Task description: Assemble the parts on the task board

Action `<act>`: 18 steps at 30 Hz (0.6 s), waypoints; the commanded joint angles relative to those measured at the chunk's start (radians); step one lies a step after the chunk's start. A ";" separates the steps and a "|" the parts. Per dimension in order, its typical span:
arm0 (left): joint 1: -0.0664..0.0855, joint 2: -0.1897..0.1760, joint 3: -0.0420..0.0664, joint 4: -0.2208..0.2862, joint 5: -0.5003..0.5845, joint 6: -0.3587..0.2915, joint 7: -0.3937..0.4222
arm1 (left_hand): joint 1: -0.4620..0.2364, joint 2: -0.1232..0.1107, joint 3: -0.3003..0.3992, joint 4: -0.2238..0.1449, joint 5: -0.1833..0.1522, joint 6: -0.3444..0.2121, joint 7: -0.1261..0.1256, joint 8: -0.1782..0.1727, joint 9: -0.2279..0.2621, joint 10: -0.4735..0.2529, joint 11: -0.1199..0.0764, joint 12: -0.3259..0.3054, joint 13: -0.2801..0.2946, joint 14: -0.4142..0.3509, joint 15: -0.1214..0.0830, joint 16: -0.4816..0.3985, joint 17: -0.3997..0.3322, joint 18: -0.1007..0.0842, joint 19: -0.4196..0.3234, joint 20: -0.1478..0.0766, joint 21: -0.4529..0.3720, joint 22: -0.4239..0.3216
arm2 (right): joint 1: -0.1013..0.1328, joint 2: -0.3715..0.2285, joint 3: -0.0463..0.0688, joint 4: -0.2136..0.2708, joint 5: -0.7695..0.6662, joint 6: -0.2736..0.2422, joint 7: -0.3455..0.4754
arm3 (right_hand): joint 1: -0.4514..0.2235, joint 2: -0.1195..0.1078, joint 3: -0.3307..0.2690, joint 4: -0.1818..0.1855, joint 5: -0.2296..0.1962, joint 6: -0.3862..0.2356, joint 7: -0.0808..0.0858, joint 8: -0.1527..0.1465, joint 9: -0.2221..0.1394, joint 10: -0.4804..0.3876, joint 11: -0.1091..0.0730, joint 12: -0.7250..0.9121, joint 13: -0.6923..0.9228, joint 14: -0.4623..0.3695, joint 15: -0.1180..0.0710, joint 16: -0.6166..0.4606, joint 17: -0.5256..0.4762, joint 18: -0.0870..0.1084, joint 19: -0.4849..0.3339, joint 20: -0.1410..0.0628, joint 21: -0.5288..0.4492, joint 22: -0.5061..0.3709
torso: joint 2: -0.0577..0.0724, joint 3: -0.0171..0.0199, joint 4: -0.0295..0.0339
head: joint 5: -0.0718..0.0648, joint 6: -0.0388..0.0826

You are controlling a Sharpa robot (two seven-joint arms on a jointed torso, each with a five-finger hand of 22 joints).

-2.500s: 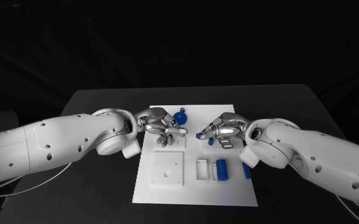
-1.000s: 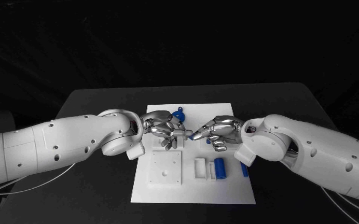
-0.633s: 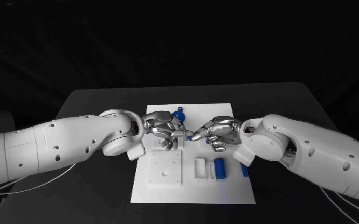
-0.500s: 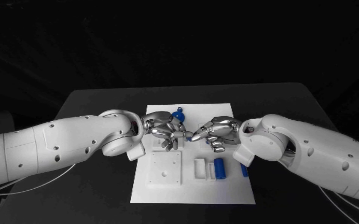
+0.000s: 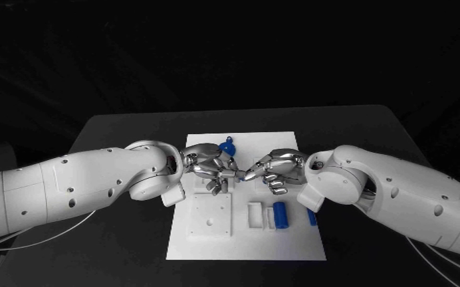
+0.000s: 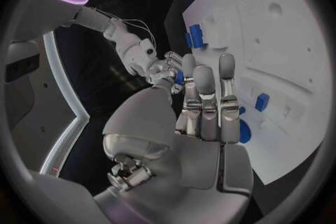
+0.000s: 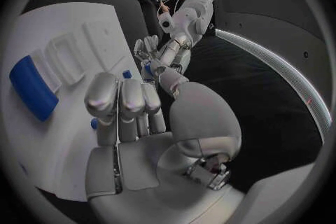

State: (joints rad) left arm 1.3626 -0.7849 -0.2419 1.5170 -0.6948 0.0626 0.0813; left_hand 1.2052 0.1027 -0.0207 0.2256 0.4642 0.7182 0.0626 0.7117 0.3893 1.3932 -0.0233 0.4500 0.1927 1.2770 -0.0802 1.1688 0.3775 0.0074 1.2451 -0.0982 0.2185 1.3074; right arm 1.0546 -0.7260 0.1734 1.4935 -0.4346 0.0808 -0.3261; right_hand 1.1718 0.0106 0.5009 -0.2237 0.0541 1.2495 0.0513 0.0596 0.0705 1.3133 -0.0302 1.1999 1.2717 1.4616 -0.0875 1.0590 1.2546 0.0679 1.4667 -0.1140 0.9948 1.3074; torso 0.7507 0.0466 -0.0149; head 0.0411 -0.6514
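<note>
The white task board point(image 5: 288, 244) lies mid-table. Above its rear half my two hands meet fingertip to fingertip. My right hand point(image 5: 274, 168) has its fingers curled and pinches a small blue part point(image 6: 179, 77) between the thumb and a finger. My left hand point(image 5: 211, 163) reaches the same part point(image 7: 148, 70) with its thumb and a fingertip; whether it grips it is hidden. A blue knobbed part point(image 5: 228, 147) sits at the board's rear. A blue cylinder point(image 5: 279, 214) lies beside a white slotted holder point(image 5: 257, 215), and a slim blue piece point(image 5: 312, 217) lies to its right.
A white square plate point(image 5: 209, 219) is set in the board's front left. Black table point(image 5: 115, 141) surrounds the board on all sides. Both white forearms slope in over the board's side edges.
My right hand has moved left with the small blue part until its fingertips meet my left hand's. The left hand has opened its fingers slightly.
</note>
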 commanded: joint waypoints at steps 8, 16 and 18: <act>0.000 0.005 0.000 0.006 0.026 0.039 0.013 | 0.023 -0.001 0.036 -0.052 0.100 -0.009 -0.004 0.006 -0.003 -0.007 0.000 -0.009 -0.005 -0.009 -0.001 0.007 0.002 -0.001 -0.010 -0.003 0.007 0.020 | -0.001 0.007 0.000 -0.003 -0.002 0.030 0.002 | 0.001 0.010 -0.003 0.000 0.000 0.007 0.002 0.005 0.001 -0.007 0.000 0.004 0.001 -0.006 -0.001 -0.002 -0.001 -0.007 0.010 0.004 -0.002 0.123 | 0.000 0.0001 -0.0003 | -0.003 -0.001; 0.000 0.006 0.000 0.006 0.036 0.038 0.015 | 0.005 0.008 0.086 -0.113 0.148 -0.021 -0.001 0.008 -0.002 -0.010 0.002 -0.020 -0.013 -0.012 0.000 0.010 0.002 0.001 -0.016 -0.002 0.016 0.021 | -0.001 0.014 -0.003 -0.006 -0.003 0.047 -0.003 | 0.002 0.011 -0.003 -0.001 0.000 0.006 0.002 0.005 0.001 -0.007 0.000 0.005 0.002 -0.006 -0.001 -0.003 -0.002 -0.007 0.010 0.004 -0.002 0.123 | 0.000 0.0002 -0.0003 | -0.003 -0.002; 0.000 0.006 0.000 0.006 0.038 0.039 0.015 | 0.003 0.012 0.095 -0.119 0.165 -0.025 0.001 0.005 -0.005 -0.012 0.004 -0.023 -0.015 -0.012 0.001 0.010 0.002 0.002 -0.017 -0.001 0.017 0.021 | -0.001 0.015 -0.003 -0.006 -0.003 0.052 -0.005 | 0.002 0.011 -0.003 -0.001 0.000 0.006 0.002 0.005 0.001 -0.008 0.000 0.005 0.002 -0.007 -0.001 -0.002 -0.001 -0.007 0.009 0.005 -0.003 0.123 | 0.000 0.0002 -0.0004 | -0.003 -0.002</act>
State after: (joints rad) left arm 1.3626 -0.7841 -0.2425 1.5174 -0.6767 0.0844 0.0822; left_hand 1.2139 0.1099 0.0727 0.1100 0.6247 0.6999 0.0658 0.7177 0.3863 1.3896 -0.0197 0.4326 0.1782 1.2701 -0.0802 1.1733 0.3783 0.0074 1.2378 -0.0984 0.2333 1.3073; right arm 1.0544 -0.7177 0.1706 1.4813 -0.4381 0.0901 -0.3359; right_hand 1.1717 0.0103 0.5008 -0.2239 0.0540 1.2496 0.0554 0.0608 0.0696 1.3132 -0.0301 1.1998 1.2726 1.4616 -0.0875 1.0590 1.2544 0.0679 1.4667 -0.1140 0.9948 1.3074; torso 0.7507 0.0468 -0.0152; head 0.0382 -0.6527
